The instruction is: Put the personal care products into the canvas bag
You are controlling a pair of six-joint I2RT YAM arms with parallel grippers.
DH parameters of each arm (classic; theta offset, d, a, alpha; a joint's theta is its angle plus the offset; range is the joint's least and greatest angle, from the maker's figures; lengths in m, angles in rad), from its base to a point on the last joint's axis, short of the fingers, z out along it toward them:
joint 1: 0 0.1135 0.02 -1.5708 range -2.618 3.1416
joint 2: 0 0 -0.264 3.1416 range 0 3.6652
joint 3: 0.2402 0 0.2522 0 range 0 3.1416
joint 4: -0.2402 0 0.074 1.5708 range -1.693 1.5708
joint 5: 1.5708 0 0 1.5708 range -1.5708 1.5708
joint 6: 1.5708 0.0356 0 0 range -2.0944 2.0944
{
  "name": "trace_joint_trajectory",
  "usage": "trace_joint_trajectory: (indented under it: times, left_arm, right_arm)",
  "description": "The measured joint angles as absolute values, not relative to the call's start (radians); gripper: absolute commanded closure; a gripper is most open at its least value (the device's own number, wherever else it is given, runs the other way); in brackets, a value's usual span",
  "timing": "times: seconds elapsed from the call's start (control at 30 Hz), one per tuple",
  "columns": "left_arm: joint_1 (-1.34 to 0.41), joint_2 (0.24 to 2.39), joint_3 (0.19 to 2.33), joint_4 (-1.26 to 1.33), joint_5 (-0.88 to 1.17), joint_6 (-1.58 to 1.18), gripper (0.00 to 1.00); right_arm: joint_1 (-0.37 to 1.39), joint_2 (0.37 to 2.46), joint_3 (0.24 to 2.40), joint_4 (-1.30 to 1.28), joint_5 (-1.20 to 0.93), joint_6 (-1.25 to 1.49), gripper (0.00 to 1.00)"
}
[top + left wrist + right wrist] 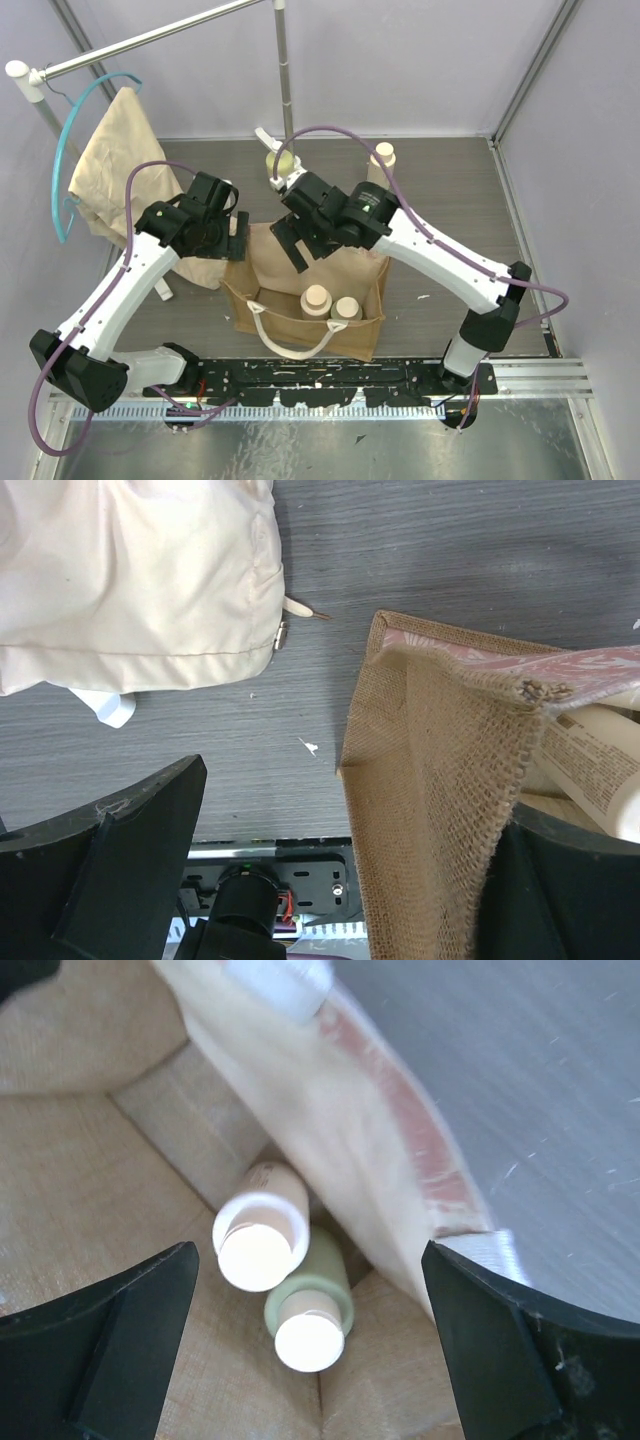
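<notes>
The tan canvas bag point(258, 262) stands open at the table's middle front. Inside it stand a cream bottle point(316, 300) and an olive-green bottle point(346, 308); both show in the right wrist view, the cream bottle point(258, 1242) and the olive-green bottle point(308, 1312). The yellow-green pump bottle point(281, 161) and a second cream bottle point(383, 157) stand on the table behind the bag. My right gripper point(292, 248) is open and empty above the bag's mouth point(310, 1260). My left gripper point(237, 240) is open point(350, 810), with the bag's left wall point(430, 780) between its fingers, against the right one.
A limp beige cloth point(110, 160) on a blue hanger hangs from a rail at the back left and also shows in the left wrist view point(130, 580). An upright pole point(285, 70) stands behind the bottles. The bag's white handle point(300, 345) droops over its front. A black rail point(320, 375) runs along the near edge.
</notes>
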State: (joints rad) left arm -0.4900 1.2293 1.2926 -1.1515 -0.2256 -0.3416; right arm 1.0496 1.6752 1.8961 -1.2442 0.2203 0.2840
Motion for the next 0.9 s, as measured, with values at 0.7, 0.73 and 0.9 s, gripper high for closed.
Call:
trace_joint_trajectory:
  times: [0.7,0.73,0.9]
  left_arm:
    - [-0.490,1.213,1.262,-1.102,-0.226,-0.381,0.02]
    - [-0.490,1.213,1.261,-1.099,-0.226,-0.384,0.02]
    - [-0.490,1.213,1.260,-1.090,-0.231,-0.400,0.02]
  right_arm:
    - [0.439,1.813,1.988,-0.839,0.285,0.097,0.00]
    - [0.424,1.858,2.012,-0.826,0.279,0.091,0.00]
    - [0.364,2.052,2.106,-0.783,0.262,0.082,0.00]
